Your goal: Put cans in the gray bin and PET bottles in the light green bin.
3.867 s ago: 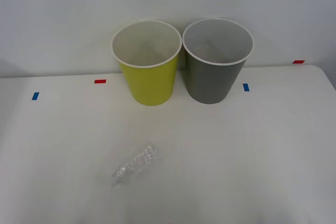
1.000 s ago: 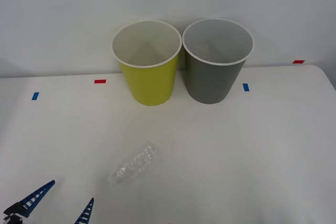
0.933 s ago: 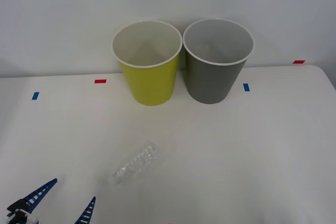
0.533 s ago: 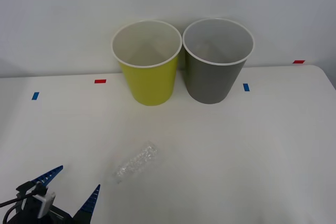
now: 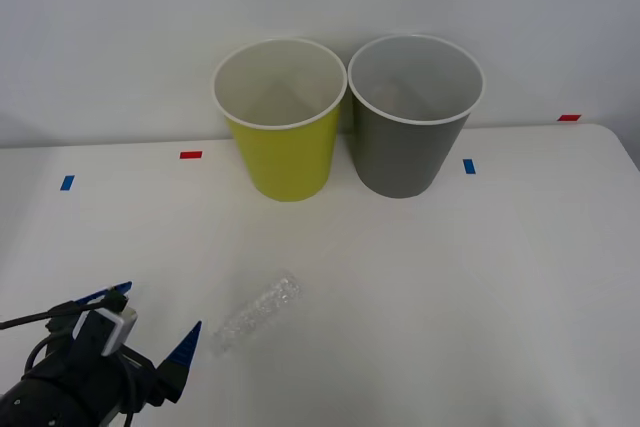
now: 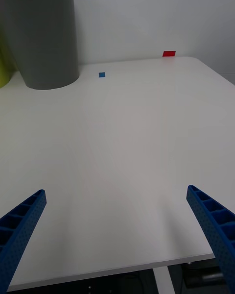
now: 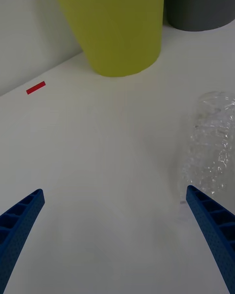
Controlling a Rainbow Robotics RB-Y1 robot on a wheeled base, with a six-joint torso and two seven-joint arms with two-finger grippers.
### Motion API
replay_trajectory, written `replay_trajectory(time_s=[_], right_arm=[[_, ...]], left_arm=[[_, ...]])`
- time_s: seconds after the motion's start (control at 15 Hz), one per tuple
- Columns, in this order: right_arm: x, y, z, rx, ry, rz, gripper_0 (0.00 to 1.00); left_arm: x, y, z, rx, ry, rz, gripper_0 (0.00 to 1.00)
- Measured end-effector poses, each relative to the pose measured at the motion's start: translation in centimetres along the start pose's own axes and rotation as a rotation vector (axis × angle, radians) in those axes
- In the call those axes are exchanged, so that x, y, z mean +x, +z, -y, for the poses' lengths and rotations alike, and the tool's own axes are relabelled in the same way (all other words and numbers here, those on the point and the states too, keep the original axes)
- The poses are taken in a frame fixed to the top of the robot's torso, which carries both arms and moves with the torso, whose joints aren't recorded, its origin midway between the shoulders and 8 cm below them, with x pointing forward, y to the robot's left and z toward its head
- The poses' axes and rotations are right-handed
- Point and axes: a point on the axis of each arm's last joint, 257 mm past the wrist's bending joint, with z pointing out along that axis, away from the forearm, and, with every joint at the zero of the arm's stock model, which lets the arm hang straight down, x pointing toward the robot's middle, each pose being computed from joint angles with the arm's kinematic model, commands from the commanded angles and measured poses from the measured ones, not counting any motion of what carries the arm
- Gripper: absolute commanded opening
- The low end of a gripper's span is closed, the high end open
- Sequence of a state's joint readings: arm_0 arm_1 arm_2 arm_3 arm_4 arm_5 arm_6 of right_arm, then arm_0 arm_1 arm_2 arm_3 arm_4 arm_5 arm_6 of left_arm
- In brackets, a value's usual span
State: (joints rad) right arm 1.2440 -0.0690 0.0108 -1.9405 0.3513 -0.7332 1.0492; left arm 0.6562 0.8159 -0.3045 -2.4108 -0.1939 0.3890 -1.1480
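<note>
A clear crinkly PET bottle (image 5: 258, 311) lies on its side on the white table, left of centre and near the front; it also shows in the left wrist view (image 7: 210, 149). My left gripper (image 5: 155, 318) hovers open just left of the bottle, its blue fingers spread and nothing between them (image 7: 117, 245). The light green bin (image 5: 281, 118) and the gray bin (image 5: 413, 113) stand upright side by side at the back. My right gripper (image 6: 117, 245) is open above the bare right part of the table, with the gray bin (image 6: 41, 34) far ahead of it.
Red tape marks (image 5: 190, 155) and blue tape marks (image 5: 468, 166) sit on the table (image 5: 480, 287) near the back wall. The table's front edge lies close to the right gripper.
The left arm has come into view from the lower left and advanced toward the bottle, fingers open throughout. The bottle and both bins have stayed put.
</note>
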Motion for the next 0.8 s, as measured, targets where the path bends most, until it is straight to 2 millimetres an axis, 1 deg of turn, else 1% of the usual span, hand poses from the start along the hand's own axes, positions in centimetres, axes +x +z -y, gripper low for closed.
replay_trajectory(time_s=[0.13, 0.27, 0.47, 0.67, 0.8], right_arm=[[0.0, 0.0, 0.0, 0.0, 0.0, 0.0, 1.0], [0.0, 0.0, 0.0, 0.0, 0.0, 0.0, 1.0], [0.0, 0.0, 0.0, 0.0, 0.0, 0.0, 1.0], [0.0, 0.0, 0.0, 0.0, 0.0, 0.0, 1.0], [0.0, 0.0, 0.0, 0.0, 0.0, 0.0, 1.0]], left_arm=[[0.0, 0.0, -0.5, 0.011, -0.022, -0.006, 1.0], [-0.2, -0.1, -1.8, 0.015, -0.043, -0.011, 1.0], [-0.1, 0.1, -2.2, 0.0, -0.014, -0.027, 1.0], [0.1, 0.6, -2.0, -0.039, -0.071, -0.049, 1.0], [0.3, 0.8, -2.7, -0.066, -0.08, -0.07, 1.0]])
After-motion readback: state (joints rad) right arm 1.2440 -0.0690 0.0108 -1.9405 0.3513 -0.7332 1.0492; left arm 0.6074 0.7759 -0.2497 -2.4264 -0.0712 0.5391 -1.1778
